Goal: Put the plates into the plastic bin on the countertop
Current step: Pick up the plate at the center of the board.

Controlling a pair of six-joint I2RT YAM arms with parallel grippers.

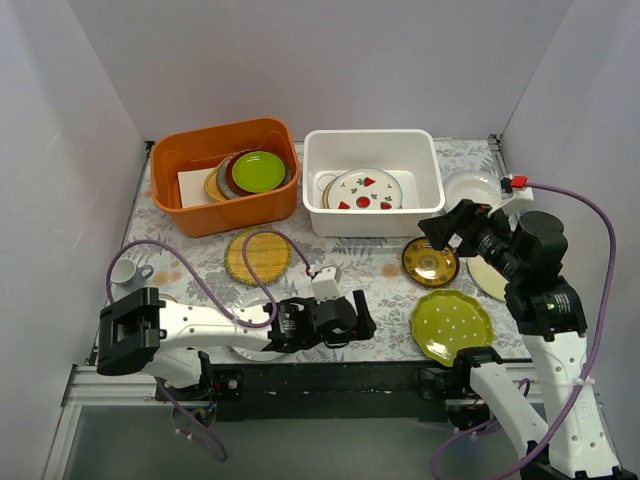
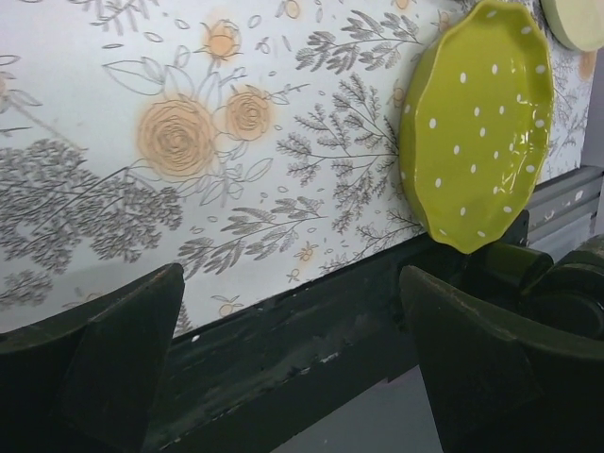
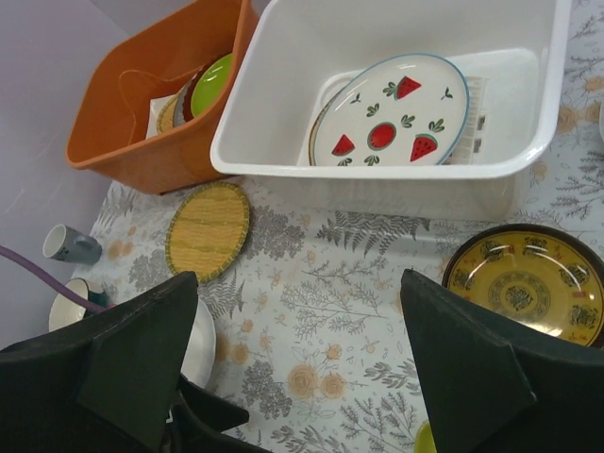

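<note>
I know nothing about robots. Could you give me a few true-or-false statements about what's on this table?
1. The fruit-patterned plate lies in the white bin. True.
2. The green dotted plate sits in the white bin too. False: it lies on the countertop.
3. The left gripper and the right gripper are both open and empty. True.
4. The woven yellow plate rests on the dark-and-gold plate. False: they lie apart on the countertop.

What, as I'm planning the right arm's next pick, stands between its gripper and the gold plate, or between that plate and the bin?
Nothing visible. The open right gripper has clear air to the gold plate. Only bare countertop lies between plate and bin, whose near wall must be cleared.
</note>
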